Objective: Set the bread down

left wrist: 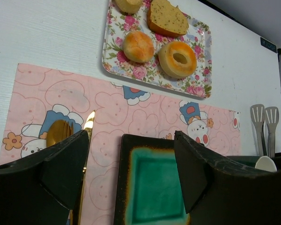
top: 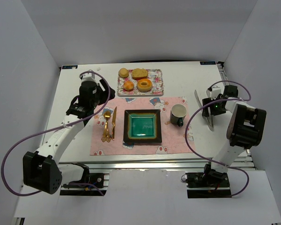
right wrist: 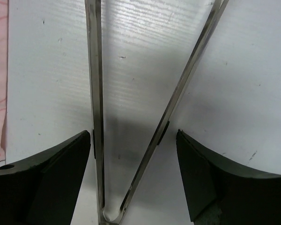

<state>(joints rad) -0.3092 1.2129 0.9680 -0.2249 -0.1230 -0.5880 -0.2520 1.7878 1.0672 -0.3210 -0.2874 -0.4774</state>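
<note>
The bread (left wrist: 138, 46), a small round golden-orange bun, lies on the flowered tray (left wrist: 112, 65) next to a ring doughnut (left wrist: 178, 58). It also shows in the top view (top: 128, 86). My left gripper (left wrist: 132, 136) is open and empty, hovering over the pink mat near the dark square plate (left wrist: 154, 187), short of the tray. In the top view the left gripper (top: 104, 93) is left of the tray. My right gripper (right wrist: 133, 133) is open, low over the table, with both arms of the metal tongs (right wrist: 96, 93) between its jaws.
The tray (top: 157, 82) also holds a bread slice (top: 140, 73) and a duller tan bun (top: 123, 72). A gold spoon, fork and knife (top: 107, 124) lie left of the plate (top: 142, 127). A cup (top: 178, 114) stands to its right. The tongs (top: 210, 117) lie on the table at the right.
</note>
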